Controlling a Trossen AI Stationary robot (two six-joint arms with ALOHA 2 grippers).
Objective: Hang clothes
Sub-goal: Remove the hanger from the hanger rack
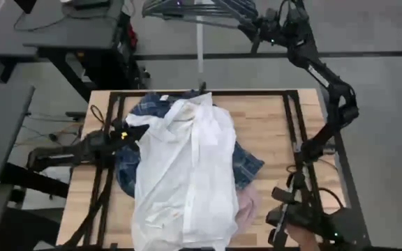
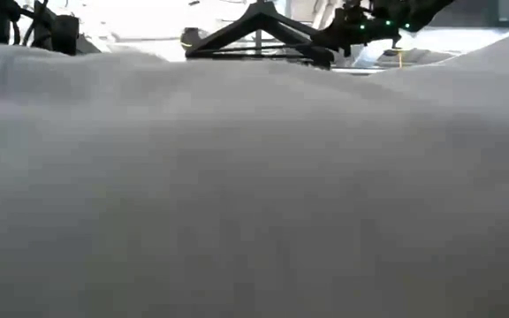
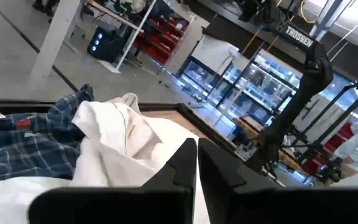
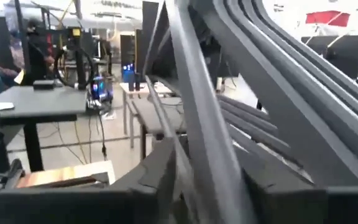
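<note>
You are at the hanger-fetching step, as far as I can judge: none of the shirts is hung yet. The white shirt (image 1: 187,174) lies spread over the table (image 1: 271,125), covering most of the blue-and-white plaid shirt (image 1: 246,166) and the pink shirt (image 1: 248,208), whose edge peeks out from under it.

Your right gripper (image 1: 251,29) is out past the table's far edge, well away from the heap. Its jaws are narrowed around a sloping arm of a dark hanger (image 1: 187,10) in the bunch (image 4: 241,93), which crowds right up against them in the right wrist view. The next move likely calls for drawing one hanger free of the others and bringing it over the white shirt.

Your left gripper (image 3: 197,168) lies at the edge of the heap, jaws pressed together with nothing visible between them, the white shirt's collar just ahead.
</note>
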